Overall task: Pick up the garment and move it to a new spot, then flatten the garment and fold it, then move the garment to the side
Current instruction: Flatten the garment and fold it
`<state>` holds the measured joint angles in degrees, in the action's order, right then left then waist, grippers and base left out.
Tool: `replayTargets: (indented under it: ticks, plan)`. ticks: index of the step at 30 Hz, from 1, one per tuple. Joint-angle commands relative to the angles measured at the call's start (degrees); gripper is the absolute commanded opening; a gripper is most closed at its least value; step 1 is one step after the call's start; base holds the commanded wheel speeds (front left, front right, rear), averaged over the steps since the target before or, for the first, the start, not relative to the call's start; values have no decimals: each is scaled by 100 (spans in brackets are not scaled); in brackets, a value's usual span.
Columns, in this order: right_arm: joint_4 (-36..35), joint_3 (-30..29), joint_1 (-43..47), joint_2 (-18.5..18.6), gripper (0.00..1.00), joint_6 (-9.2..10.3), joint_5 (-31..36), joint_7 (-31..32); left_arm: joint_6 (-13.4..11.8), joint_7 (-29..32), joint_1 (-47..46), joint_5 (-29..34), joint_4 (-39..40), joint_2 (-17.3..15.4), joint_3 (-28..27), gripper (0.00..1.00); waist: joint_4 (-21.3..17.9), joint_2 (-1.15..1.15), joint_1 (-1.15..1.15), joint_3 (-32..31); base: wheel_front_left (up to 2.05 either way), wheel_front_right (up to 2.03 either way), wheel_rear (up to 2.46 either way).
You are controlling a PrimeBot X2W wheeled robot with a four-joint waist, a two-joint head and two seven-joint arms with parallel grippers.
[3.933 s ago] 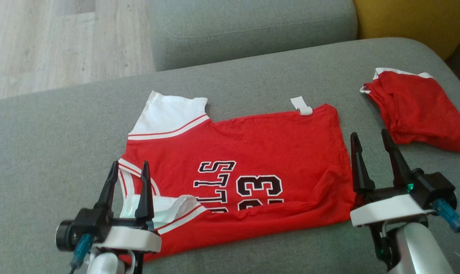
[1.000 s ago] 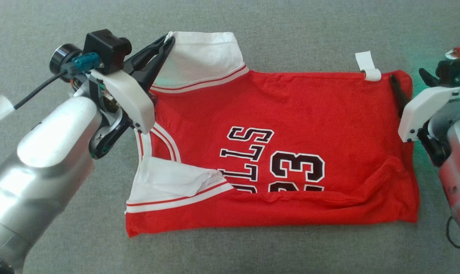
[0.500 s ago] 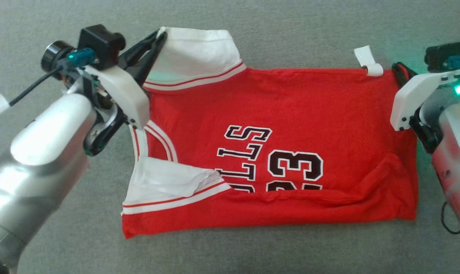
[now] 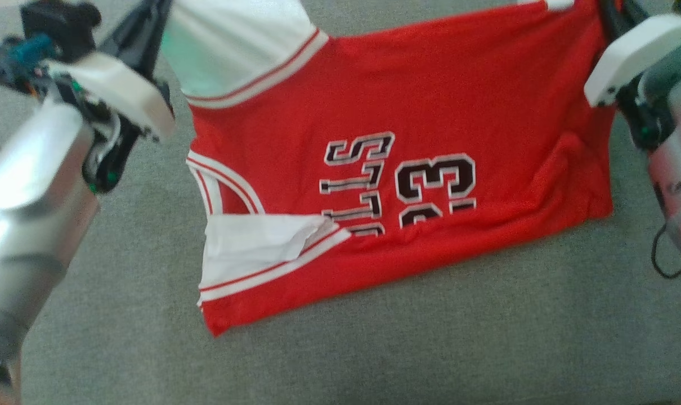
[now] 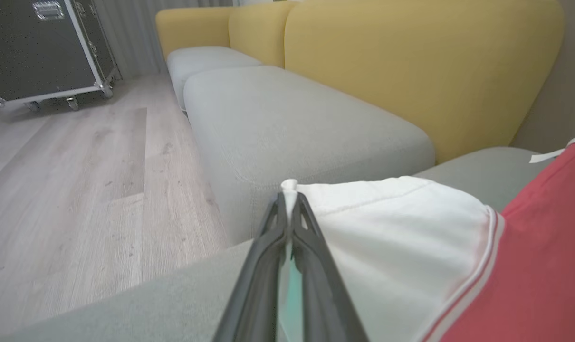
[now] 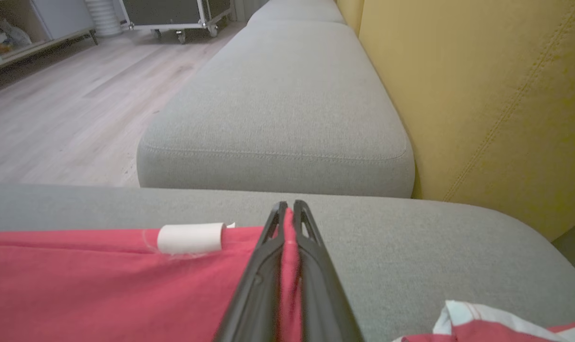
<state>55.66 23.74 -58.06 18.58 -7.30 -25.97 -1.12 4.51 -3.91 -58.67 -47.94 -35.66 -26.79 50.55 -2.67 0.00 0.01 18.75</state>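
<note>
Left pincer [image 5: 287, 198] clamps the garment [image 4: 430, 101] at its sleeve, right pincer [image 6: 287, 207] at its hem

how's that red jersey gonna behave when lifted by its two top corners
Probably floppy: the jersey sags and creases between the left end effector and right end effector. Likely light, since thin pinches at the fabric edge hold it. Its lower edge may drag on the sofa cushion.
</note>
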Motion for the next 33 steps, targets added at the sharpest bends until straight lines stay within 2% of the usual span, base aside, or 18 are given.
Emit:
replayTargets:
  ticks: [1, 9, 17, 26, 33]
  plan:
    - [-92, 47, -263, -12, 0, -19, -102, -131, -53, -174, -526, 12, -43, -127, -320, 0, -5, 0, -1, 46, 0, 0, 0]
    - [246, 165, -646, -132, 0, -19, -279, -686, 66, -689, -911, 105, -834, 284, -311, 0, 56, 0, -1, 66, 0, 0, 0]
    - [391, 641, -293, -24, 0, -19, -594, -832, 268, -668, -504, -155, -1061, 376, -64, 0, 183, 0, -1, -207, 0, 0, 0]
    - [164, 1326, 269, 362, 0, -19, -1224, -357, 295, -142, 87, -541, -334, 59, 469, 0, 324, 0, -1, -530, 0, 0, 0]
    - [-77, 2089, 732, 838, 0, -19, -1637, 209, 297, 656, 604, -1039, 728, -510, 887, 0, 391, 0, -1, -719, 0, 0, 0]
